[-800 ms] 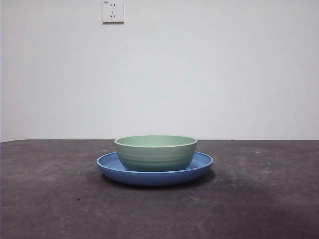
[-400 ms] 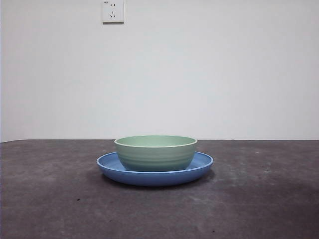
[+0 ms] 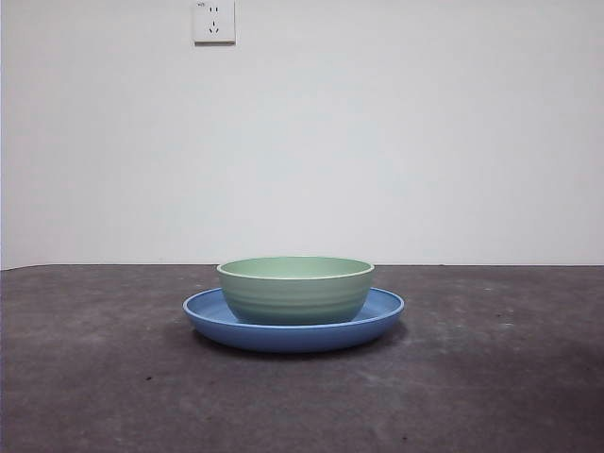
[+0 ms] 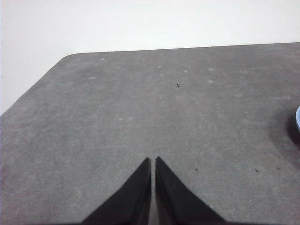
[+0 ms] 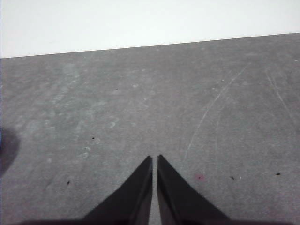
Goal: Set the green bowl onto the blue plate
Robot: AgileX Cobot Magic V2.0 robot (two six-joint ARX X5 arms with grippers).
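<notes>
No movement of bowl or plate since the earlier frames. Pale mint-green ridged ceramic bowl [image 3: 295,290] seated upright on wide glossy blue plate [image 3: 209,320], on dark table [image 3: 94,377]. Left hand [image 4: 153,161] and right hand [image 5: 154,160] closed, empty, well apart. Likely rigid, slippery, breakable; grip at rim.

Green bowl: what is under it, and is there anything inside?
Under the green bowl is the blue plate, sitting on the table. The plate's middle is covered by the bowl. The low front view hides the bowl's inside.

No legible text, label, brand or number; the wall socket [image 3: 213,21] bears a tiny mark, too small to read.
</notes>
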